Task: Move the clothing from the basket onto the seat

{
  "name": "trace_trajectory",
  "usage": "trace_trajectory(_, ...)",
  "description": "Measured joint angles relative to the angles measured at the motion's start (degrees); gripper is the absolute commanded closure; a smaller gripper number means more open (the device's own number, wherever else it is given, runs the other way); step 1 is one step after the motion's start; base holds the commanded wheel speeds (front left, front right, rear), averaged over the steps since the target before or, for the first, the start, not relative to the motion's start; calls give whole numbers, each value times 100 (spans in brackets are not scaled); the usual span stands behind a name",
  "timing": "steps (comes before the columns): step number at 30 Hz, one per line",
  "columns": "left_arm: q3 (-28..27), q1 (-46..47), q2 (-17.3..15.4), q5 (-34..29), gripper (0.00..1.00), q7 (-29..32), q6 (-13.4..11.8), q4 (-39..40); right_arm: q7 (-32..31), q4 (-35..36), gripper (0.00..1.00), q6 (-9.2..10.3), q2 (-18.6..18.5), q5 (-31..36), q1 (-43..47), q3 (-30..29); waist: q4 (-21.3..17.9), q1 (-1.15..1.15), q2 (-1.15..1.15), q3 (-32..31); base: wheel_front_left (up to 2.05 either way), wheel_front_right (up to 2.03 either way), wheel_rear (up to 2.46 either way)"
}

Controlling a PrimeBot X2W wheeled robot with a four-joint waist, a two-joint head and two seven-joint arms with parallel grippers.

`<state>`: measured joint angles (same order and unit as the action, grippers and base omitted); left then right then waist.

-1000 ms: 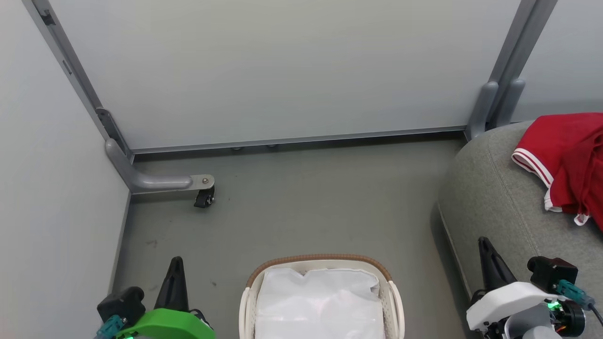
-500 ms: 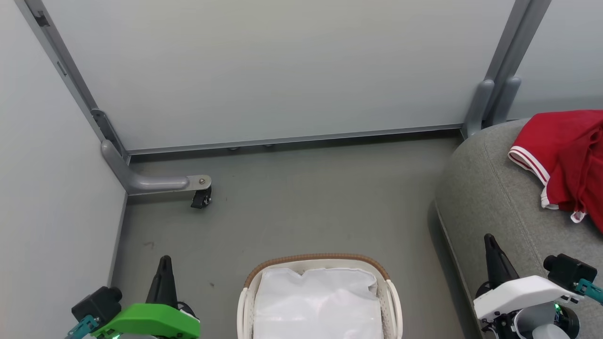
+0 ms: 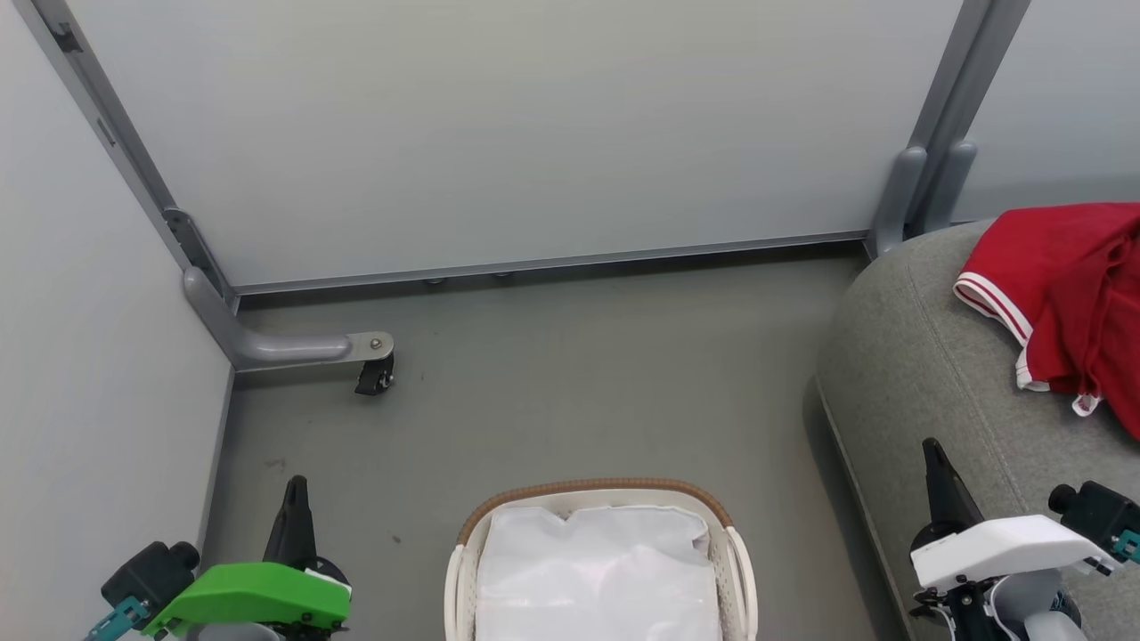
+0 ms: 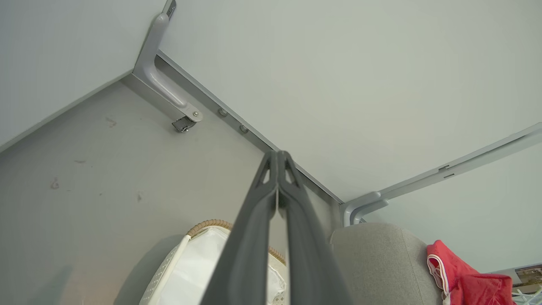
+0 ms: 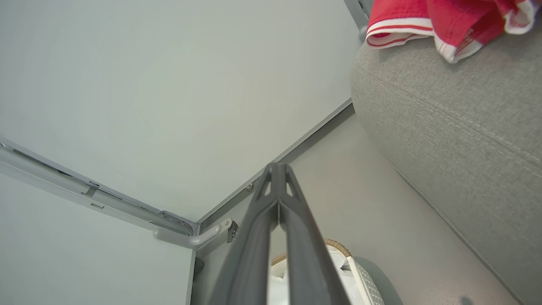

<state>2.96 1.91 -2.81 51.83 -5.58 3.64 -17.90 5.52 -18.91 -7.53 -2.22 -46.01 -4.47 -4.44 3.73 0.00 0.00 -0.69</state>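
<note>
The left pincer (image 3: pixel 297 488) sits at the lower left of the head view, its two dark fingers pressed together to a single tip and gripping nothing. The right pincer (image 3: pixel 932 447) at the lower right is likewise closed tight and empty, its tip over the near edge of the seat (image 3: pixel 917 374). Between them, at the bottom centre, stands the basket (image 3: pixel 597 487) on the grey floor (image 3: pixel 579 383); inside it only the white liner (image 3: pixel 597 570) shows. The clothing (image 3: pixel 1069 285) lies crumpled on the seat at the right edge of the frame, its white-striped trim facing left. At the upper left, a small black caster (image 3: pixel 372 381) on a grey bracket rests on the floor beside the pale wall panels (image 3: pixel 534 133).
</note>
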Motion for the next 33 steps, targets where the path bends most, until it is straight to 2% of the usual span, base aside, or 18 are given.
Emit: trace_trajectory(33,-450,192,-1,1905,100,560,185,175,-564,220,100,1,-22,-2167,-78,-90,-141,0,0,33,0,0,0)
